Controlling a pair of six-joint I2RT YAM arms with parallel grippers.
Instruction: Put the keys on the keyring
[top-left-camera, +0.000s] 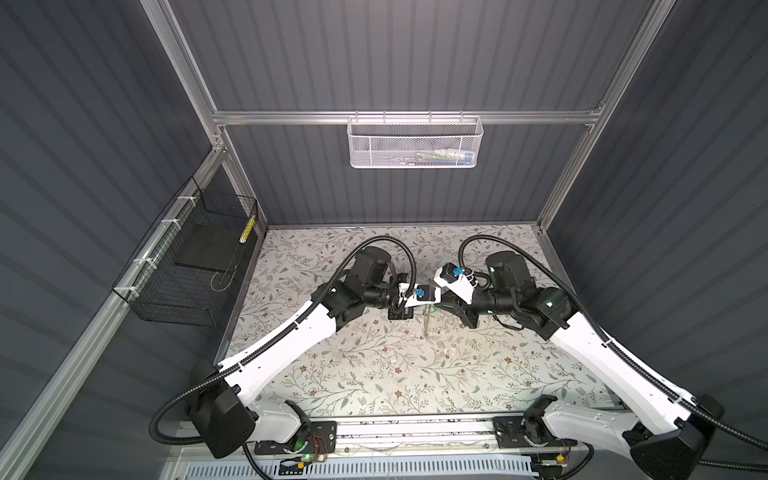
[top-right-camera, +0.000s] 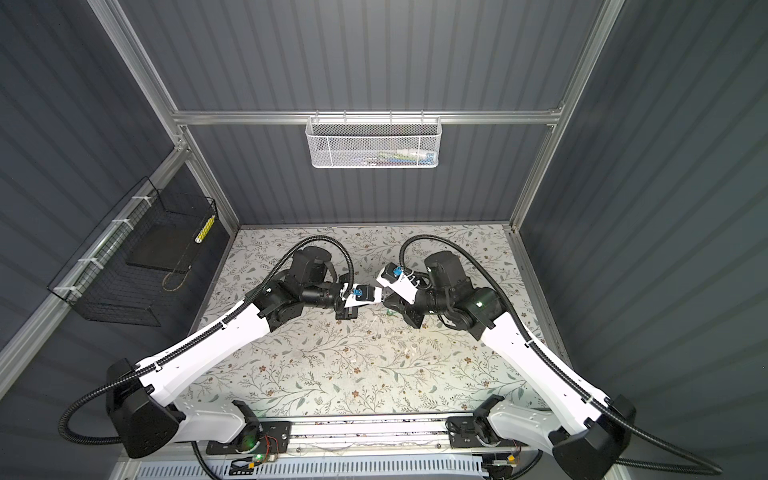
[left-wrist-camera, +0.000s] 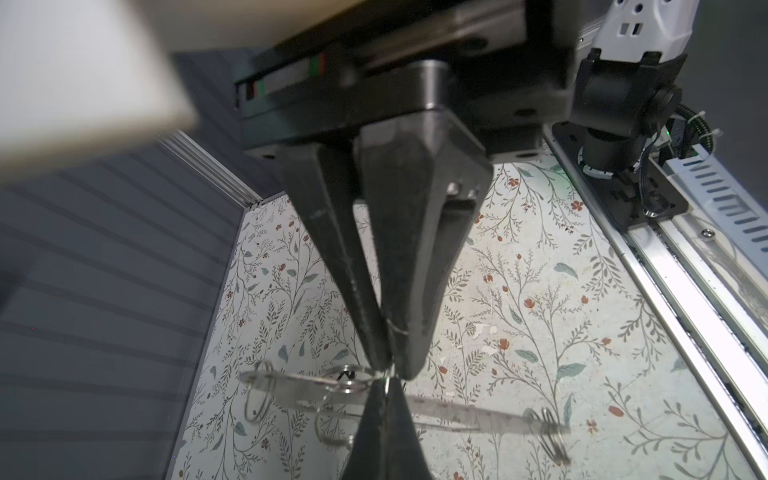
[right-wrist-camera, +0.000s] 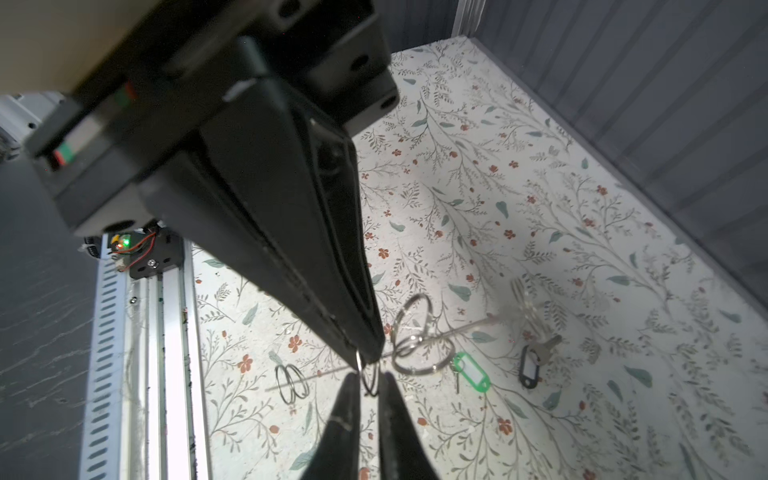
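Our left gripper (left-wrist-camera: 390, 370) is pinched together on a thin metal ring (right-wrist-camera: 370, 380); the right gripper's (right-wrist-camera: 365, 357) hold we cannot tell. The green plastic-tagged keyring (right-wrist-camera: 471, 376) lies on the floral worktop (right-wrist-camera: 540, 208) nearby. We should steady the ring before either lets go.

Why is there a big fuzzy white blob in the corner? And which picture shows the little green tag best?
Left wrist view: the blob looks too close to the lens, so it blurs, while the table is sharp. Right wrist view: the green tag is crisp and evenly lit. In both top views it is too small to make out.
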